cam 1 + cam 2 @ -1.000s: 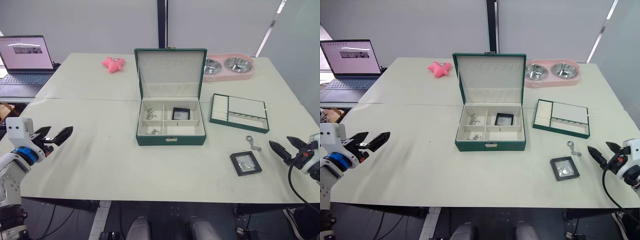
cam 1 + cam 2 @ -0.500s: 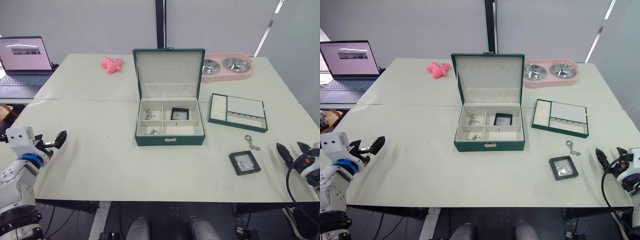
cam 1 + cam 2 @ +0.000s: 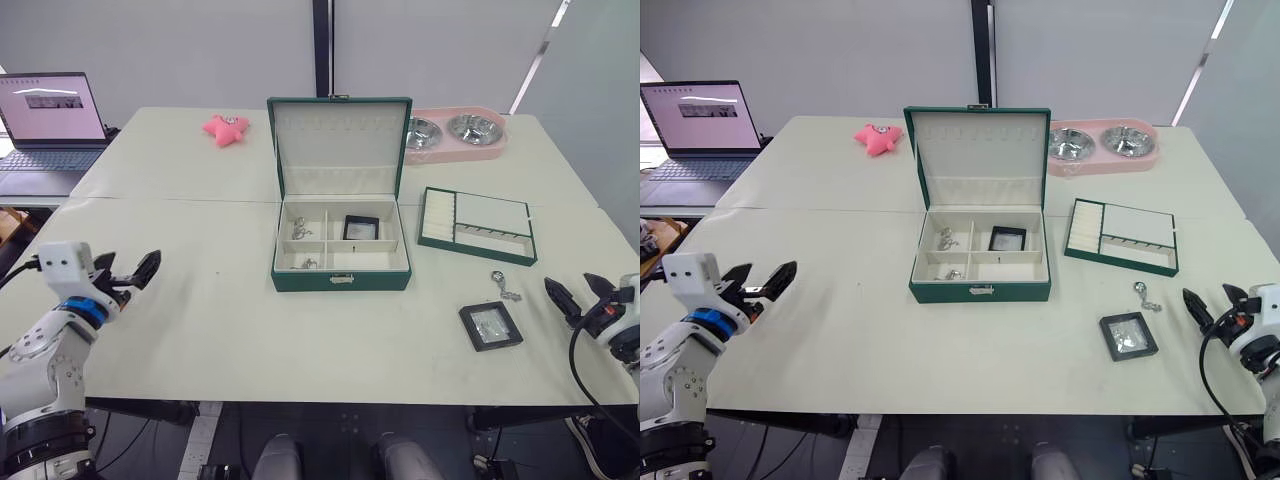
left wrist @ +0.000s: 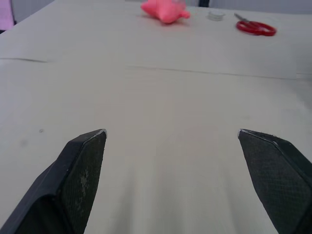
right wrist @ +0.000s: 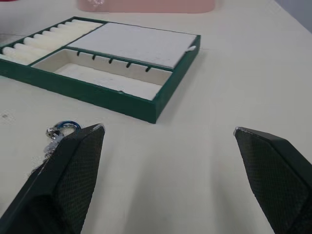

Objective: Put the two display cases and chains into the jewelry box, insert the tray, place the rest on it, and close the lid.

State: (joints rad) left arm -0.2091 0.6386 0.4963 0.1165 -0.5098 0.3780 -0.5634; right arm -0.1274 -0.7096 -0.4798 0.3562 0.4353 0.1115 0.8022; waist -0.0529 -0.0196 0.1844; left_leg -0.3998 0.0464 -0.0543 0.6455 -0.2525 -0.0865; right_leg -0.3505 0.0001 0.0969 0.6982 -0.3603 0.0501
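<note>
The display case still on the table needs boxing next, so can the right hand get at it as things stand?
Probably yes. The display case lies flat on open table, with bare surface between it and the open right hand. Only the loose chain lies nearby, beyond the case.

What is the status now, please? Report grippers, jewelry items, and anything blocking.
Left gripper open, empty; right gripper open, empty. Jewelry box open, one display case inside; black display case and one chain on table by right gripper. Nothing blocking.
</note>
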